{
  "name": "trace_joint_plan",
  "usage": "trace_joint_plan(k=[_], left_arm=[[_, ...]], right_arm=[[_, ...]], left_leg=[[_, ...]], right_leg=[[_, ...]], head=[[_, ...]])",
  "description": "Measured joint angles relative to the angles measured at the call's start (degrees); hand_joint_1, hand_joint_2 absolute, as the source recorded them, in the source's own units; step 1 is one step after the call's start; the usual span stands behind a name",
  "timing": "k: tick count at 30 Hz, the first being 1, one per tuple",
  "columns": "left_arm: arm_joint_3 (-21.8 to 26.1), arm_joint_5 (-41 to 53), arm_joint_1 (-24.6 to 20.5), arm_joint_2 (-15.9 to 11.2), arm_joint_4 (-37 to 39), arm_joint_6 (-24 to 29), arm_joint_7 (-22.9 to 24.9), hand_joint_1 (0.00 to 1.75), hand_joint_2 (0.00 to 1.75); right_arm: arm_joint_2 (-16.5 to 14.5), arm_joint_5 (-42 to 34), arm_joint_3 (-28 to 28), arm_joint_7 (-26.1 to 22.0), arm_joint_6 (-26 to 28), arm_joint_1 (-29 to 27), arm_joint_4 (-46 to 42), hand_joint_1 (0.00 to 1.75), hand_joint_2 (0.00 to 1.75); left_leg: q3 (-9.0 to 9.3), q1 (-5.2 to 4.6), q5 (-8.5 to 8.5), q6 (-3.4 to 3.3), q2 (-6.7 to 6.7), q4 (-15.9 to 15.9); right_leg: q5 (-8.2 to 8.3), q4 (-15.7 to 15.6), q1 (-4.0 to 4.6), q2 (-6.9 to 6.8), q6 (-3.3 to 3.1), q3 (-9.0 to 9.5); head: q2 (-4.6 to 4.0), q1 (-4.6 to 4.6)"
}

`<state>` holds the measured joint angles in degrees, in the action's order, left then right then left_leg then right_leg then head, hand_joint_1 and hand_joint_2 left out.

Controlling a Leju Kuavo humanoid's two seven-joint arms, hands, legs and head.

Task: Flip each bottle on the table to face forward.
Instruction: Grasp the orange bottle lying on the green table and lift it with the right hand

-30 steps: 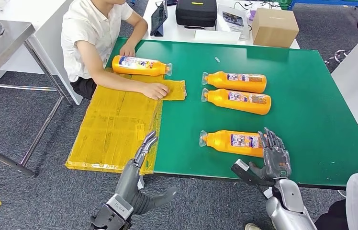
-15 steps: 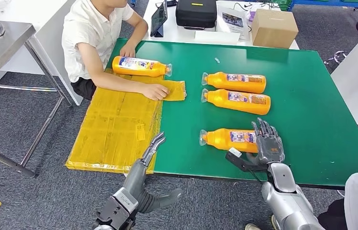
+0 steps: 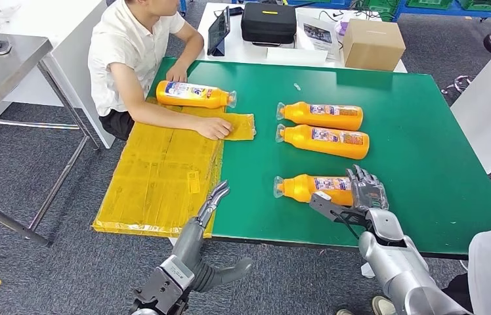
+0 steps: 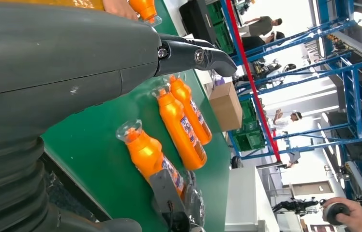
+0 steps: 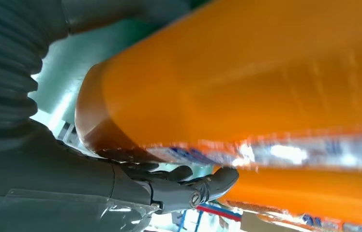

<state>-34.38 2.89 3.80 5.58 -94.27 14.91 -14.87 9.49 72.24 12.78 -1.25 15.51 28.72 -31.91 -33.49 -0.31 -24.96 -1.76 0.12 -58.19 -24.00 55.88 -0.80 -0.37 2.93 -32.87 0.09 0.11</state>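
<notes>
Since smooth and rounded, likely slick and prone to rolling: nearest bottle (image 3: 315, 188) best gripped mid-body. Right hand (image 3: 369, 193) wrapping its base end; left hand (image 3: 209, 205) released.

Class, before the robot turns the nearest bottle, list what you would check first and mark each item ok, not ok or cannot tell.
1. Right robot hand at the base end of the nearest bottle: ok, its fingers are over that end.
2. Firm hold on that bottle: cannot tell; the right wrist view is blurred.
3. Left robot hand away from the bottles: ok, it is over the table's near edge.
4. Person's hand away from the nearest bottle: ok, it rests on the yellow sheet.
5. Gap to the next bottle: ok, bare green table lies between them.
</notes>
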Motion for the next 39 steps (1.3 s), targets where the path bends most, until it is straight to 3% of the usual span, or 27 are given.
trace_joint_plan(k=[4,5,9,15,25,33,39], left_arm=[[0.0,0.1,0.0,0.0,0.0,-0.1,0.2,0.00,1.75],[0.0,0.1,0.0,0.0,0.0,-0.1,0.2,0.00,1.75],[0.0,0.0,0.0,0.2,0.0,-0.6,0.2,0.00,1.75],[0.0,-0.6,-0.1,0.2,0.2,-1.0,-0.8,0.00,1.75],[-0.1,-3.7,1.1,0.0,0.4,0.8,-2.6,0.00,1.75],[0.8,-15.4,2.1,0.3,2.8,5.9,-4.4,0.00,1.75],[2.4,-28.6,1.6,1.0,7.8,4.9,-0.8,0.00,1.75]], right_arm=[[0.0,-0.1,0.1,-0.1,-0.4,0.1,0.1,1.71,1.75],[0.1,-0.3,0.1,-0.3,-0.5,0.1,0.1,1.75,1.75],[0.3,-3.9,0.1,-5.1,-1.0,-0.1,0.0,1.75,1.75],[-0.2,-21.7,-2.4,-17.1,-4.7,-2.7,-3.4,1.75,1.75],[-2.1,-34.2,-4.3,-20.9,-8.0,-10.8,-14.8,1.75,1.75],[-6.7,-43.0,-3.4,-20.2,-6.1,-19.5,-31.1,1.75,1.75],[-10.2,-48.1,1.9,-23.5,-5.2,-24.7,-40.0,1.75,1.75]], left_leg=[[0.00,0.00,0.02,-0.02,-0.03,0.0],[0.00,0.00,0.02,-0.02,-0.03,0.0],[0.02,0.01,0.01,-0.01,-0.03,0.0],[0.21,0.08,-0.30,0.15,0.44,0.0],[0.53,0.22,-0.52,0.15,0.63,0.0],[-0.10,0.22,-0.42,0.18,0.49,0.0],[-0.56,0.22,-0.37,0.20,0.38,0.0]], right_leg=[[0.08,0.0,0.00,-0.01,0.12,0.03],[0.10,0.0,0.00,-0.01,0.16,0.03],[0.07,0.0,0.01,-0.01,0.22,0.05],[0.08,0.0,0.08,0.40,0.19,0.57],[-0.09,0.0,0.19,0.55,0.00,0.90],[-0.09,0.1,0.19,0.44,0.00,0.42],[-0.10,0.1,0.19,0.35,0.00,0.03]], head=[[0.00,0.01],[0.00,0.00],[0.00,0.00],[0.00,0.01],[0.00,0.01],[0.00,-0.02],[0.00,-0.02]])
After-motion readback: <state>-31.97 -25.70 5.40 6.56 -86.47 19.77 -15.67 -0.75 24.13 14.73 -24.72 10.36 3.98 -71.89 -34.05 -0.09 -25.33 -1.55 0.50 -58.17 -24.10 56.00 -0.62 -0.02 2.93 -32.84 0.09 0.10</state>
